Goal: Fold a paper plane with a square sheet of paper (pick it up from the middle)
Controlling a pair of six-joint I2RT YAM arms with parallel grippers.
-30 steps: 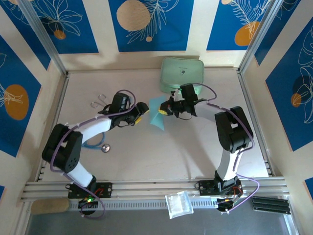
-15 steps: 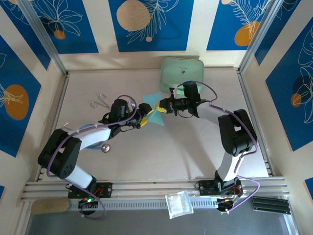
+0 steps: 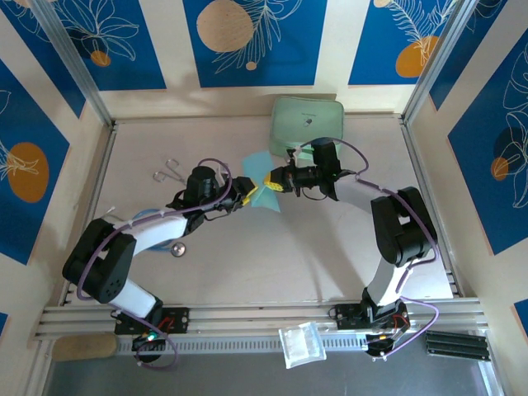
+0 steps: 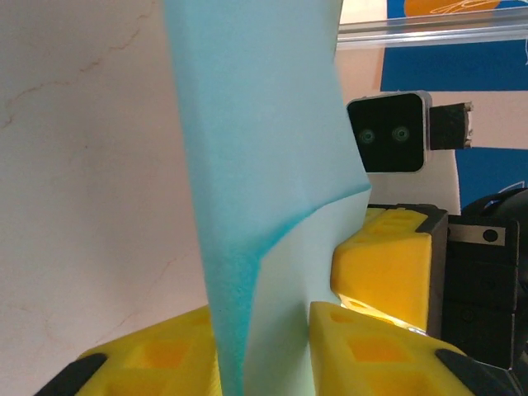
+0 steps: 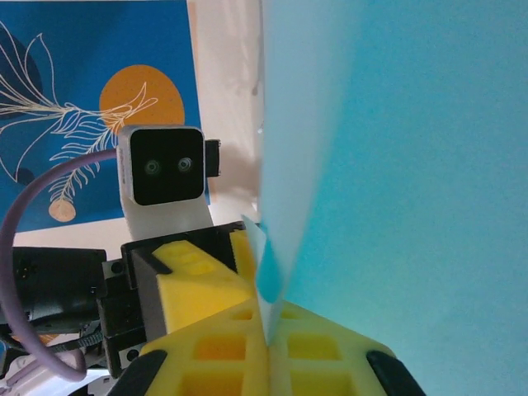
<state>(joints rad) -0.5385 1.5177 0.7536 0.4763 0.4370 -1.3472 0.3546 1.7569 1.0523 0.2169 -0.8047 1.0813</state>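
A small dark mark on the mint-green rounded-corner case (image 3: 307, 118), at the worktop's (image 3: 247, 264) far edge, is too small to read. The worktop is pale beige; blue wall panels (image 3: 247, 41) carry orange discs and white leaf outlines. The thin sky-blue square sheet of paper (image 4: 256, 148) hangs creased above mid-worktop, near the case. The right fingers (image 5: 330, 356) pinch its edge. The left fingers (image 4: 157, 369) stand narrow either side of it; whether they grip it, I cannot tell.

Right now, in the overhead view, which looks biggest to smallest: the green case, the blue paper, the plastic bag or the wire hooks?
1. case
2. paper and bag: about alike. The paper is folded, lifted and partly hidden, so I won't rank them.
3. hooks
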